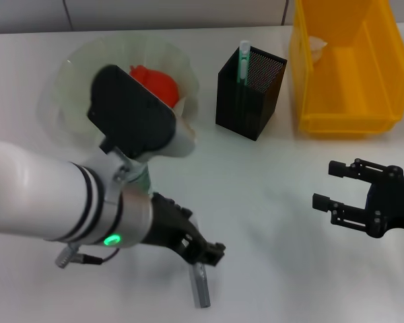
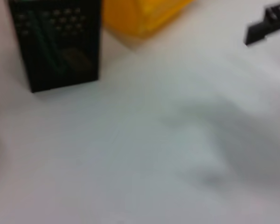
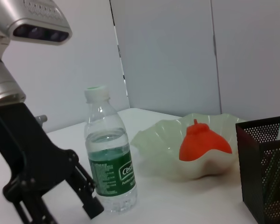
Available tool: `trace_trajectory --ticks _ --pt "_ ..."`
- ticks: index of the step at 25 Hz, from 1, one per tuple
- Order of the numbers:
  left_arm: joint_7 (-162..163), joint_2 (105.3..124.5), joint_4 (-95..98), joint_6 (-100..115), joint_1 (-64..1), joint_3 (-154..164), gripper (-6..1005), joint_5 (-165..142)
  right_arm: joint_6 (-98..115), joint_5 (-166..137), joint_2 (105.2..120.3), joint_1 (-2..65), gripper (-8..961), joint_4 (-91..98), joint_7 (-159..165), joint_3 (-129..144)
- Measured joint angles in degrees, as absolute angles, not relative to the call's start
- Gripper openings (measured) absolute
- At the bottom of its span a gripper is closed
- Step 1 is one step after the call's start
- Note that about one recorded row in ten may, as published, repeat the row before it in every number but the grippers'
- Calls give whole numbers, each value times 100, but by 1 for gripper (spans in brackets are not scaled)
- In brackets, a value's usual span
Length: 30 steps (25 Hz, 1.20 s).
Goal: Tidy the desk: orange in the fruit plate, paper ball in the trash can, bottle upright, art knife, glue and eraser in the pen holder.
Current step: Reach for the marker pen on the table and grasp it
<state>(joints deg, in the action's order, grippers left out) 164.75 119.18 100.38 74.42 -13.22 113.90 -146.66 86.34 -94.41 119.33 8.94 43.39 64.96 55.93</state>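
The left claw hangs over the knife, grip hidden; a careless elbow could topple the bottle. Right claw spread.

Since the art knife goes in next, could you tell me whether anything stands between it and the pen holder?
Nothing visible does: only bare table lies between the art knife, by the left gripper, and the pen holder.

Orange in fruit plate, pen holder right of it, trash can farther right.
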Motion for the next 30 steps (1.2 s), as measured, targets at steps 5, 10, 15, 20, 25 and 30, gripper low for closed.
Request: trace_trajectory --ticks 5,10,15,20,25,30 --pt "16487 11918 10026 7468 -1378 11828 757 -15001 8627 -9438 11937 888 708 4258 6372 5543" --pt "16494 11918 9910 7473 -1476 11855 757 -15024 8626 -9437 11934 932 708 4162 6295 5530" --pt "16506 11918 9724 7508 -1629 11849 757 -14893 8627 -9437 11937 932 707 4145 6284 5523" --pt "16515 11918 9344 7464 -1788 11576 757 -14662 8628 -9438 11940 938 707 4141 6284 5519" --pt "16519 11918 9110 7425 -1851 11298 756 -14455 8632 -9437 11943 941 707 4140 6284 5519" --pt "16521 11918 8982 7360 -1922 11330 756 -14442 8633 -9439 11945 940 708 4148 6285 5519"
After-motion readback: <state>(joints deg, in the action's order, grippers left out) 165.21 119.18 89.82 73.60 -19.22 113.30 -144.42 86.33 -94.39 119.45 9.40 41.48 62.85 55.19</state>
